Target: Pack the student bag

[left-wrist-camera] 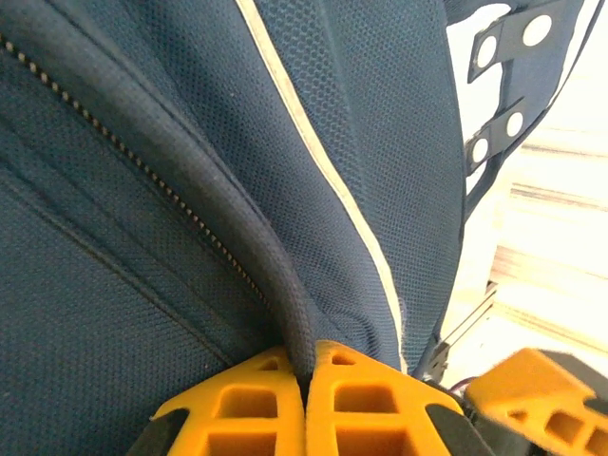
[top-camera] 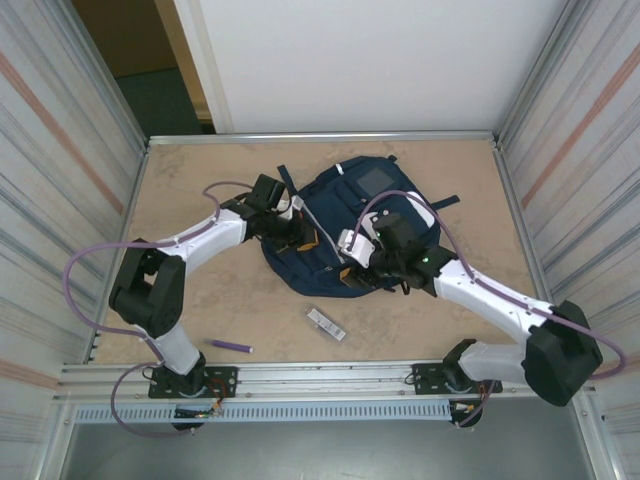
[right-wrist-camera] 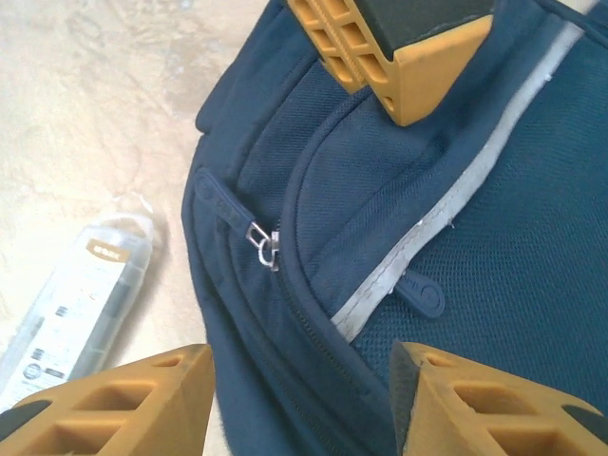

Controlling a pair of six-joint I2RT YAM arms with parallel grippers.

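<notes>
Two claws meet over the large navy-blue fabric student bag (top-camera: pixel 352 215), which lies flat in the far middle of the beige stone-patterned table (top-camera: pixel 200 300), its grey square patch (top-camera: pixel 375 180) toward the back edge. The left gripper (left-wrist-camera: pixel 306 369) has its orange fingers pressed together on a raised fold of the bag's fabric beside a zip line. The right gripper (right-wrist-camera: pixel 299 385) hangs spread wide above the bag's near edge, with a metal zip pull (right-wrist-camera: pixel 264 245) and a white stripe (right-wrist-camera: pixel 446 228) between and beyond its fingers. Bare tabletop lies to the left and right of the bag and along the near side, bounded by a metal rail (top-camera: pixel 320 137) at the back and ribbed wall panels (top-camera: pixel 60 150) at the sides. In the near strip a clear-wrapped flat packet (right-wrist-camera: pixel 81 294) lies just beside the bag's edge, and a purple pen (top-camera: pixel 231 346) lies well apart to its left. The packet carries a small dark label and printed lines, too blurred to read.
</notes>
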